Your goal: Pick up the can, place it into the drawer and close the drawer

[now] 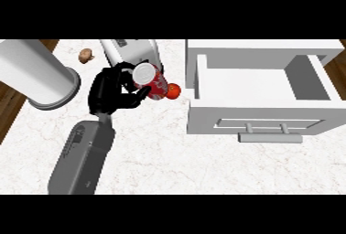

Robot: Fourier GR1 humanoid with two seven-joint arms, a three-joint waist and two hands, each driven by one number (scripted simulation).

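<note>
A red can [154, 82] with a white top is tilted above the marble counter [202, 164], left of the drawer. My left hand [111, 91] is shut on it, black fingers curled round its side and hiding its lower part. The white drawer [202, 119] stands open at the right, its inside bare and its grey handle [270, 133] facing the near edge. The can is outside the drawer, a short way from its left wall. My right hand does not show.
A small red-orange round thing [174, 92] lies right beside the can. A light grey object [132, 50] stands behind the can. A tall white cylinder [37, 73] on a grey base stands at the left. A small brown item [85, 55] lies at the back.
</note>
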